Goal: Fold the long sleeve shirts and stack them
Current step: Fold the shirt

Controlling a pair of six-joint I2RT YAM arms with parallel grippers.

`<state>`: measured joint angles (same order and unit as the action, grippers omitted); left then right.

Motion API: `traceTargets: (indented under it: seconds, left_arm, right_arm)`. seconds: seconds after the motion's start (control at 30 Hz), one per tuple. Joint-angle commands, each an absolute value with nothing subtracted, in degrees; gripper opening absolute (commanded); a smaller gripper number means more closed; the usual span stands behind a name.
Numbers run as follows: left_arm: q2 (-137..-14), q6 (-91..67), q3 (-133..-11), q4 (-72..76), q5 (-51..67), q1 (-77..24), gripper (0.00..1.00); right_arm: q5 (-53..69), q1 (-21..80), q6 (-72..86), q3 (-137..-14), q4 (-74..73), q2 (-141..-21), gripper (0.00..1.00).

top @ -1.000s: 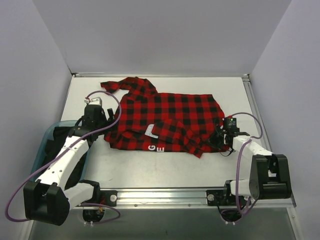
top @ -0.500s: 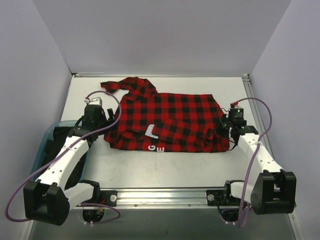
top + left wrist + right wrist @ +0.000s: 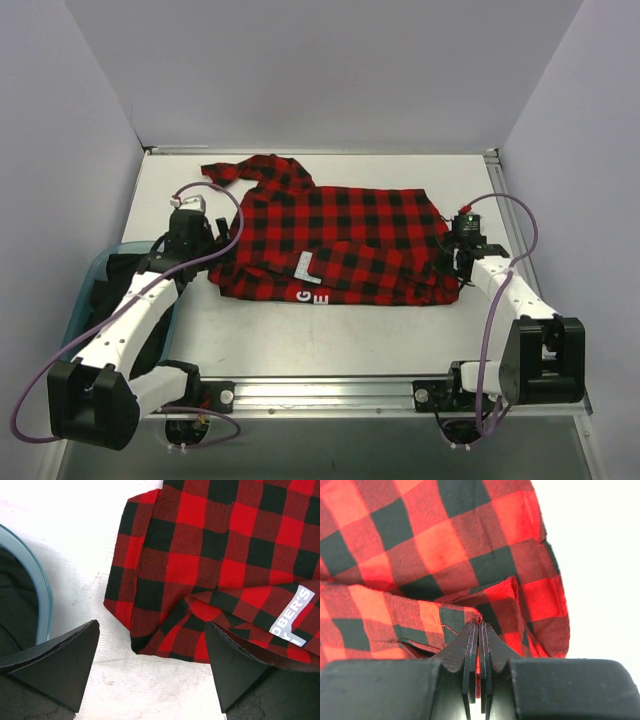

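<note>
One fold at the shirt's [image 3: 340, 230] right edge sits clamped in the right gripper [image 3: 479, 625]: drag it flat; left gripper [image 3: 151, 630] gapes empty.

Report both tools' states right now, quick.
Left tool: open, holding nothing, over a corner of the flannel shirt.
Right tool: closed, pinching a fold at the shirt's right edge.

Left hand [image 3: 151, 630] spread wide, raised; right hand [image 3: 479, 626] pinched on shirt [image 3: 445, 545] edge.
</note>
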<state>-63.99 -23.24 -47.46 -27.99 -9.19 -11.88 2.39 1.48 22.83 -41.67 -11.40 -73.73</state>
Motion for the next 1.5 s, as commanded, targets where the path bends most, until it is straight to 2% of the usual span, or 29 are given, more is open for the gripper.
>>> traceTargets:
  seconds: [0.0,0.1,0.13,0.23,0.33,0.5,0.57,0.6,0.7,0.73,0.83,0.93,1.17,1.33,1.47]
  left_arm:
    - [-64.6,-22.2,-47.7,-25.4,-7.5,-11.8,0.95]
    - [-64.9,-22.4,-48.0,-25.2,-6.2,-12.0,0.96]
    - [-64.9,-22.9,-48.1,-25.1,-5.7,-12.2,0.96]
    - [-64.9,-26.3,-48.8,-25.6,-2.3,-14.3,0.95]
    - [-65.4,-32.0,-48.9,-23.0,-0.6,-19.8,0.94]
    - [-73.3,-40.3,-49.0,-12.1,-0.2,-30.1,0.84]
    - [-78.6,-44.1,-49.2,-8.3,0.0,-31.0,0.78]
    - [-80.4,-45.3,-49.2,-4.8,0.0,-31.3,0.71]
    - [-86.4,-48.5,-48.3,1.7,0.0,-31.4,0.61]
    - [-87.5,-49.2,-47.8,2.5,-1.4,-31.4,0.54]
    - [-90.7,-50.4,-45.3,5.1,-3.4,-31.2,0.49]
    - [-92.1,-51.8,-41.9,7.1,-5.5,-30.9,0.46]
    - [-93.2,-53.4,-36.5,8.1,-5.5,-27.6,0.43]
    - [-87.2,-51.1,-37.7,5.2,-7.5,-28.7,0.42]
    - [-83.8,-50.8,-39.5,3.2,-7.2,-28.8,0.42]
  right_arm:
    - [-1.9,1.1,22.3,-44.6,-11.5,-75.2,0.01]
    - [-2.3,1.2,23.4,-45.1,-11.7,-75.4,0.19]
    - [-1.0,1.5,24.1,-45.3,-11.8,-74.8,0.33]
    - [1.1,3.4,25.9,-46.0,-12.4,-72.1,0.52]
    - [3.3,6.7,29.0,-46.6,-11.7,-69.2,0.57]
    - [15.4,13.6,39.1,-43.8,-0.5,-70.2,0.57]
    - [17.6,18.0,41.7,-43.9,6.6,-74.2,0.57]
    - [18.8,19.3,42.5,-44.7,8.2,-75.7,0.57]
    - [21.2,23.5,44.6,-45.4,16.0,-83.0,0.56]
    - [23.0,24.3,45.3,-45.3,20.4,-86.5,0.56]
    - [27.2,24.9,50.2,-41.6,32.4,-93.0,0.56]
    - [28.6,24.3,52.6,-37.4,40.3,-97.8,0.55]
    - [29.8,18.0,50.0,-31.7,40.4,-96.5,0.54]
    - [29.8,21.0,46.7,-40.9,29.8,-92.2,0.55]
    - [30.2,25.4,49.3,-49.8,30.6,-94.8,0.55]
